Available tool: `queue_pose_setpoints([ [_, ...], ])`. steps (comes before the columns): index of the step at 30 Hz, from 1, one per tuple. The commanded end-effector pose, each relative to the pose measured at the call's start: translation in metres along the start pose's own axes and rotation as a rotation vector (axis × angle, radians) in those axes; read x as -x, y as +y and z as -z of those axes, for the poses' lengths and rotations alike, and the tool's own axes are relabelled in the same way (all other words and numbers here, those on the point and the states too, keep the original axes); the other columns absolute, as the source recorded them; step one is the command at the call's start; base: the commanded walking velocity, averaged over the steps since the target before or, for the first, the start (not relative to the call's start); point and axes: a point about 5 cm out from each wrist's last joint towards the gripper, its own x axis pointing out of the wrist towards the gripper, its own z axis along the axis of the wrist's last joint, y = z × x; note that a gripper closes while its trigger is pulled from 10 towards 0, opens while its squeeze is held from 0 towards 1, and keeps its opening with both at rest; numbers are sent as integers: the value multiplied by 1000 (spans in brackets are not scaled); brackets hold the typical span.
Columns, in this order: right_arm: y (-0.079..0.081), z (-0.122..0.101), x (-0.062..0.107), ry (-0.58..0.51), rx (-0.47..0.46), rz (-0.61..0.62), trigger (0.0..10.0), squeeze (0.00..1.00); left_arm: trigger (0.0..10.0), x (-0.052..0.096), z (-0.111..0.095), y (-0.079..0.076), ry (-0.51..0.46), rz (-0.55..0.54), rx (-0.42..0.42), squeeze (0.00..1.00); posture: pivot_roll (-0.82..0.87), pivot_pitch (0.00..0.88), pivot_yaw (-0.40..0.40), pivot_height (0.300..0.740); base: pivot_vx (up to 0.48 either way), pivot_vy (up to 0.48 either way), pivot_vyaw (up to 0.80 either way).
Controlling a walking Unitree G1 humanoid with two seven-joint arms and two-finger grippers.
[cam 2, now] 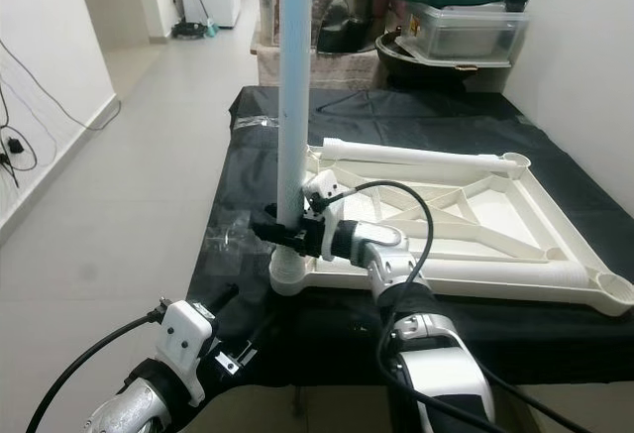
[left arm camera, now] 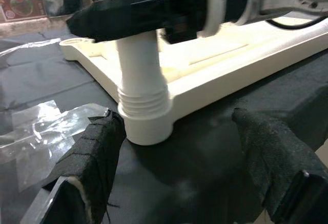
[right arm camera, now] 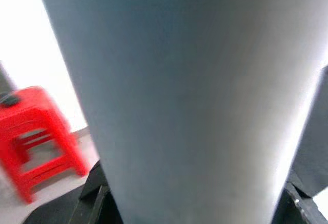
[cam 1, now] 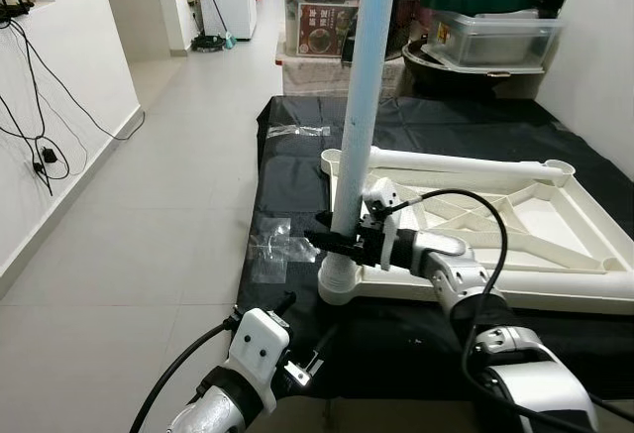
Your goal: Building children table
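Upright, the pale table leg (cam 1: 359,106) sits in the tabletop's (cam 1: 555,225) near-left corner socket, clamped by the right claw (cam 1: 335,240); tilting could cross-thread it. Left claw (left arm camera: 174,157) gapes, empty.

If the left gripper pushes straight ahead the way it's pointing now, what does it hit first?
Most likely the corner socket of the upturned tabletop, where the upright leg held by the right gripper is seated. The left gripper is open toward it; depth is uncertain.

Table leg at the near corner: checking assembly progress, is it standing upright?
Upright: the table leg stands in the tabletop corner socket, right gripper around it.
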Motion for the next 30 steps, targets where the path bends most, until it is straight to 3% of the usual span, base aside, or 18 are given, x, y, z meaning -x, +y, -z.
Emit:
queue_pose_setpoints([
  [1,-6,-2,1,3,-3,91,0,0,10000,1,2,0,14,4,-5,0,103,0,-58,740,0,0,0],
  [2,-14,-2,3,-3,10,253,0,0,10000,1,2,0,15,3,-5,0,100,0,-55,740,0,0,0],
  [3,-14,-2,3,-3,10,253,0,0,10000,1,2,0,15,3,-5,0,100,0,-55,740,0,0,0],
  [4,-25,0,10,-8,2,493,0,0,10000,1,2,0,16,3,-7,0,97,0,-51,740,0,0,0],
  [5,-25,0,10,-8,2,493,0,0,10000,1,2,0,16,3,-7,0,97,0,-51,740,0,0,0],
  [7,-36,8,35,-9,17,934,0,0,10000,1,2,0,17,4,-7,0,102,0,-65,740,0,0,0],
  [9,-32,14,52,-12,17,1156,0,0,10000,1,3,-1,18,2,-7,0,98,0,-62,740,0,0,0],
  [11,-27,15,56,-17,3,1216,0,0,10000,1,3,-1,18,1,-7,0,96,0,-62,740,0,0,0],
  [14,-6,15,46,-56,-47,1304,0,0,10000,1,4,-2,22,2,-7,0,93,0,-63,740,0,0,0],
  [17,-3,14,43,-65,-59,1314,0,0,10000,1,5,-2,23,3,-7,0,94,0,-65,740,0,0,0],
  [19,2,14,31,-79,-86,1295,0,0,10000,1,6,-3,25,6,-6,0,94,0,-63,740,0,0,0],
  [20,4,12,24,-102,-85,1263,10000,0,10000,1,6,-4,26,7,-5,0,97,0,-70,740,0,0,0],
  [21,7,9,15,-145,-80,1189,10000,1000,10000,2,7,-4,28,7,-4,0,95,0,-69,740,0,0,0],
  [23,9,8,12,-157,-78,1173,10000,1000,10000,2,7,-5,29,7,-4,0,95,0,-69,740,0,0,0],
  [27,5,-1,17,-186,15,1166,10000,1000,10000,2,9,-5,32,6,-4,0,95,0,-69,740,0,0,0],
  [28,-2,-3,20,-215,-28,1089,10000,0,10000,2,10,-5,34,6,-3,0,89,0,-63,740,0,0,0],
  [29,-8,-5,22,-234,-45,981,10000,0,10000,2,10,-5,36,8,-2,0,85,0,-58,740,0,0,0],
  [30,-8,-5,22,-234,-45,981,10000,0,10000,2,10,-5,36,8,-2,0,85,0,-58,740,0,0,0],
])
